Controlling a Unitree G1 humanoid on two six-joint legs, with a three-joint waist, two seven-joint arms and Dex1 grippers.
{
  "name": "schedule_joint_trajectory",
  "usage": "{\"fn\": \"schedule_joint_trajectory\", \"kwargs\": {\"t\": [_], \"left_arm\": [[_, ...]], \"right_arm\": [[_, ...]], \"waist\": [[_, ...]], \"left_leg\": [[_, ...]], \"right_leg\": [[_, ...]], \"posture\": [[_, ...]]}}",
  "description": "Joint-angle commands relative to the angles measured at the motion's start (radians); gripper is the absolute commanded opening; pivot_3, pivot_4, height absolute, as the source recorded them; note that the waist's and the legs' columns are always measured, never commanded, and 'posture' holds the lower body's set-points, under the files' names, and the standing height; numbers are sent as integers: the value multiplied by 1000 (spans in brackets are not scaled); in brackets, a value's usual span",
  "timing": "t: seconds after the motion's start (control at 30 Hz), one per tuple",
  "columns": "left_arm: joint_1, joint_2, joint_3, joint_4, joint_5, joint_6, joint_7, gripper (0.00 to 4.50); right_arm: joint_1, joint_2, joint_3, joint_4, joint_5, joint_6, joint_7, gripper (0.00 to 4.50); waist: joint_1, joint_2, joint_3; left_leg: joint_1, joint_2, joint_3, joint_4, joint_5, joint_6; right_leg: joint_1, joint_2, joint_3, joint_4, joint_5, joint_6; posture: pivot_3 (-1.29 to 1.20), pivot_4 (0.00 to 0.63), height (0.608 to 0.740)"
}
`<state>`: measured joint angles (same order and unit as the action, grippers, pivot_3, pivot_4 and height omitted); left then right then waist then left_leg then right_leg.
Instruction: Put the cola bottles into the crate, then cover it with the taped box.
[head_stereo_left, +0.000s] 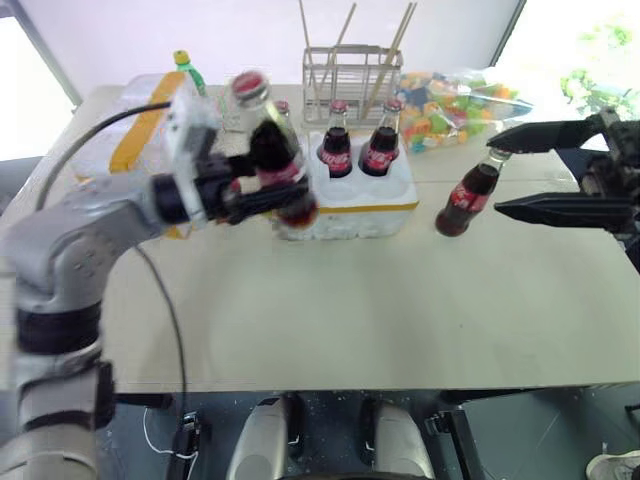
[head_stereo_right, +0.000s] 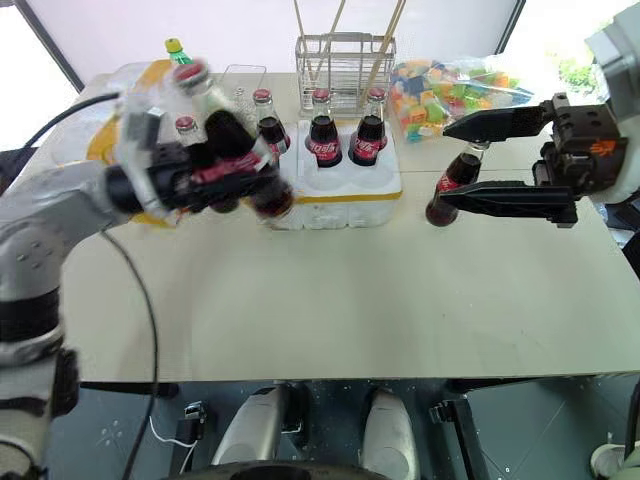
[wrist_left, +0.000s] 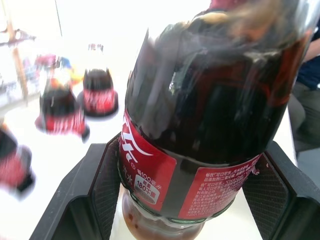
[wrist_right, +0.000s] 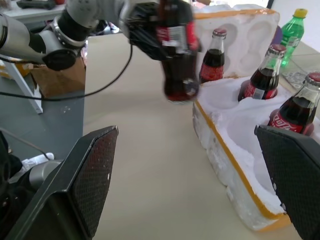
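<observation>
My left gripper (head_stereo_left: 268, 195) is shut on a cola bottle (head_stereo_left: 272, 150) and holds it tilted in the air above the front left corner of the crate (head_stereo_left: 352, 205); in the left wrist view the two fingers (wrist_left: 95, 190) clamp its red label. The crate, a low white foam block with a yellow band, has three cola bottles (head_stereo_right: 322, 140) standing in its back row. One more cola bottle (head_stereo_left: 468, 195) stands loose on the table right of the crate. My right gripper (head_stereo_left: 493, 168) hovers open beside it, holding nothing. The taped box (head_stereo_left: 140, 135) lies behind my left arm, mostly hidden.
A wire rack with sticks (head_stereo_left: 352, 70) stands behind the crate, beside a bag of colourful pieces (head_stereo_left: 455, 105). A green bottle with a yellow cap (head_stereo_left: 190, 70) stands at the back left. Another red-capped bottle (head_stereo_right: 186, 128) shows left of the crate. The beige table (head_stereo_left: 350, 310) stretches toward me.
</observation>
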<state>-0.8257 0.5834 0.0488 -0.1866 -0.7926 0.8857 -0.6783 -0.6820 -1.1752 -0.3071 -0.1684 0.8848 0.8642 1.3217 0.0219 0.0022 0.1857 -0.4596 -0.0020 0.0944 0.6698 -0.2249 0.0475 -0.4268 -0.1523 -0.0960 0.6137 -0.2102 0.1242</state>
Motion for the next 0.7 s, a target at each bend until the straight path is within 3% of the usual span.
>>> {"fn": "schedule_joint_trajectory", "kwargs": {"t": [0.03, 0.23, 0.57, 0.6, 0.67, 0.7], "left_arm": [[-132, -95, -65, 136, 123, -114, 35, 2790], [-228, -226, -173, 409, 309, -264, -5, 2790], [-250, -273, -292, 598, 540, -364, -51, 2790], [-254, -290, -297, 624, 556, -370, -43, 3812], [-255, -314, -300, 663, 592, -366, -14, 4435], [-250, -319, -293, 662, 599, -358, -4, 4435]], "right_arm": [[12, 7, -47, -30, 6, -19, -39, 4500], [86, 10, -106, -79, 25, -6, -88, 4500], [161, 36, -131, -87, 16, -30, -157, 4500], [156, 42, -123, -83, 13, -36, -164, 4500], [145, 60, -95, -79, 2, -51, -178, 4500], [142, 67, -85, -79, 1, -55, -181, 4500]], "waist": [[-1, 0, 0], [-9, -1, 0], [-5, -1, 1], [-6, -1, 1], [-6, -2, 1], [-6, -1, 0]], "left_leg": [[0, 0, 0, 0, 0, 0], [0, 0, 2, -1, 0, 0], [-1, 1, 1, 0, -1, 1], [-1, 1, 1, 0, -1, 1], [-1, 1, 0, 1, -2, 3], [-1, 1, 0, 1, -4, 6]], "right_leg": [[0, 0, 0, 0, 0, 0], [-1, 0, 0, 0, 0, 0], [-1, -1, 0, 0, 0, 0], [-1, -1, 0, 0, 0, 0], [-1, -1, 0, 0, 0, 0], [-1, -1, 0, 0, 0, 0]], "posture": [[0, 150, 736], [0, 150, 736], [0, 150, 736], [0, 150, 736], [0, 150, 736], [0, 150, 736]]}}
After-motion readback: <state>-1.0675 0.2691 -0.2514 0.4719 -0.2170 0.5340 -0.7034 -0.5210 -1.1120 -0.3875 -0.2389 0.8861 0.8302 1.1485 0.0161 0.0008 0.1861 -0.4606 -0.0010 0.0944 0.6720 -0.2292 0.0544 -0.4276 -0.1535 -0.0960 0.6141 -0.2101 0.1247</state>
